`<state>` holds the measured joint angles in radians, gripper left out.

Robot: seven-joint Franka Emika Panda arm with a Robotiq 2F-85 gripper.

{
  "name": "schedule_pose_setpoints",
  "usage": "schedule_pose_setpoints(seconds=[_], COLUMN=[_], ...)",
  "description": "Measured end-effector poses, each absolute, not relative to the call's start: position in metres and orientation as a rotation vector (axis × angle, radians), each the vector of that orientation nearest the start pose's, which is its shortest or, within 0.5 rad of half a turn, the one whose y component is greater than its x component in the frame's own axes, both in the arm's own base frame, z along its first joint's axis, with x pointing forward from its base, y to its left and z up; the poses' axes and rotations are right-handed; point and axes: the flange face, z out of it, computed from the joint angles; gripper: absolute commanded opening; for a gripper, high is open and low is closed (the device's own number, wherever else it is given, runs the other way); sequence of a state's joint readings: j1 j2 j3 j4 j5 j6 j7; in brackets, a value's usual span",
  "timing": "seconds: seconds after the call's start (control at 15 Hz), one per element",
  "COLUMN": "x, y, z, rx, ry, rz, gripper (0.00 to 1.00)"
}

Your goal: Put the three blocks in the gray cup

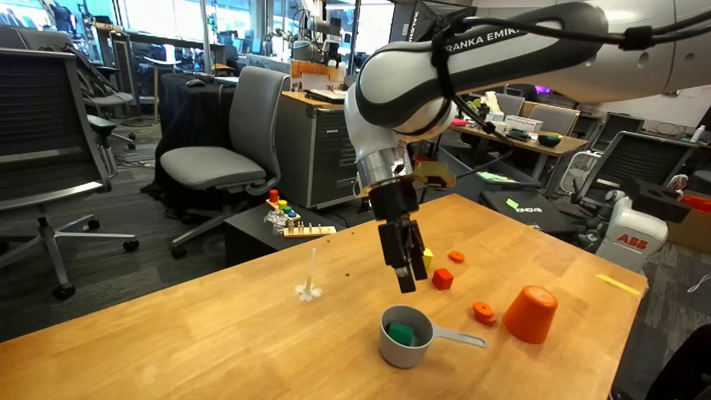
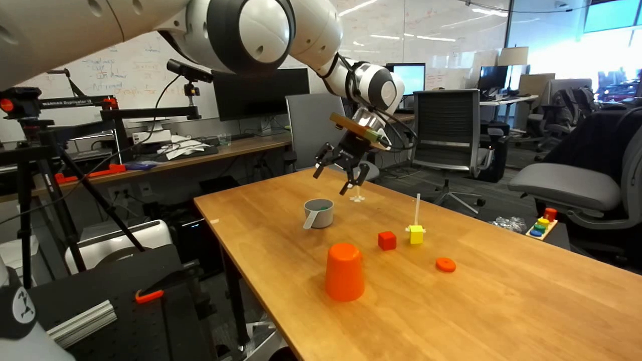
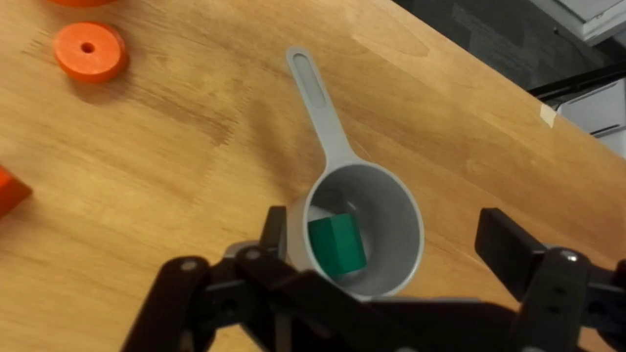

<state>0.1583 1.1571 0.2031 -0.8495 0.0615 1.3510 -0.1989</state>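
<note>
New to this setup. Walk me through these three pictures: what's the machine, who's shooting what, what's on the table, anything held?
The machine is a single robot arm over a wooden table. Two pictures are taken from outside the robot, from different places. The close-up is taken from its wrist, so the end effector shows along the bottom.

On the table stands a gray cup with a green block inside. Outside it are a red block, a yellow block, an upside-down orange cup and small orange discs.

Nothing is held: the end effector is open, hanging roughly above the gray cup.
</note>
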Motion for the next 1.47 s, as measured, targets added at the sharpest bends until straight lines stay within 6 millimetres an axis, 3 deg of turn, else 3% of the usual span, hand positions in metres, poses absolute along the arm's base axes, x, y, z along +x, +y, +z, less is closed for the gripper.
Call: schedule_pose_setpoints(seconds=[0.33,0.53,0.8,1.07,1.47], x=[0.706,0.710,0.704,0.694,0.698], y=[0.148,0.113,0.083,0.061,0.057], z=[0.213,0.219,0.200,0.163,0.130], rx=[-2.942,-3.072,-3.151,-3.156,-3.179], ry=[-0.473,-0.328,-0.158,-0.050,-0.052], rz=[0.845,0.855,0.943,1.051,0.981], gripper=[1.00,1.00,1.00,1.00,1.00])
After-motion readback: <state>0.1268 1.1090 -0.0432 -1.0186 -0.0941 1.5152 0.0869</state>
